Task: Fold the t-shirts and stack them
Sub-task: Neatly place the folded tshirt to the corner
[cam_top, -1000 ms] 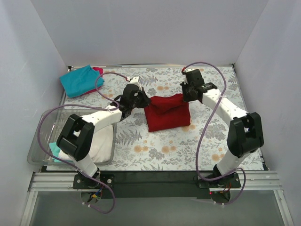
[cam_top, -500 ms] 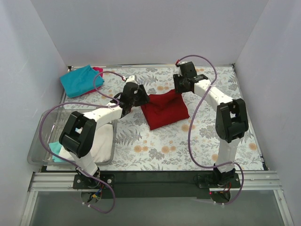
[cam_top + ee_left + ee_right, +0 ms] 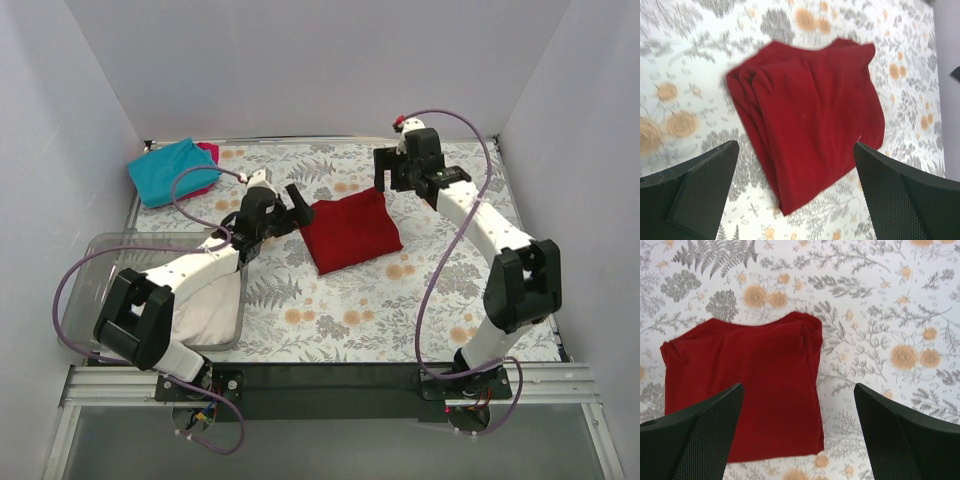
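Note:
A dark red t-shirt [image 3: 350, 230] lies folded in a rough square on the flowered table, free of both grippers. My left gripper [image 3: 285, 207] hovers at its left edge, jaws wide open and empty; in the left wrist view the red t-shirt [image 3: 810, 120] fills the gap between the fingers [image 3: 700, 185]. My right gripper [image 3: 392, 180] hangs open over the far right corner, and the right wrist view looks down on the red t-shirt [image 3: 750, 385]. A teal t-shirt [image 3: 170, 170] lies folded at the far left on a magenta-pink one [image 3: 208, 150]. A white t-shirt [image 3: 210, 310] sits in the bin.
A clear plastic bin [image 3: 95, 270] stands at the near left, partly under the left arm. White walls close in the table on three sides. The flowered cloth [image 3: 420, 300] lies bare in front of and to the right of the red shirt.
Both grippers have opened and let go of the red shirt, which has dropped flat. The left gripper drew back to the left, the right one lifted toward the back.

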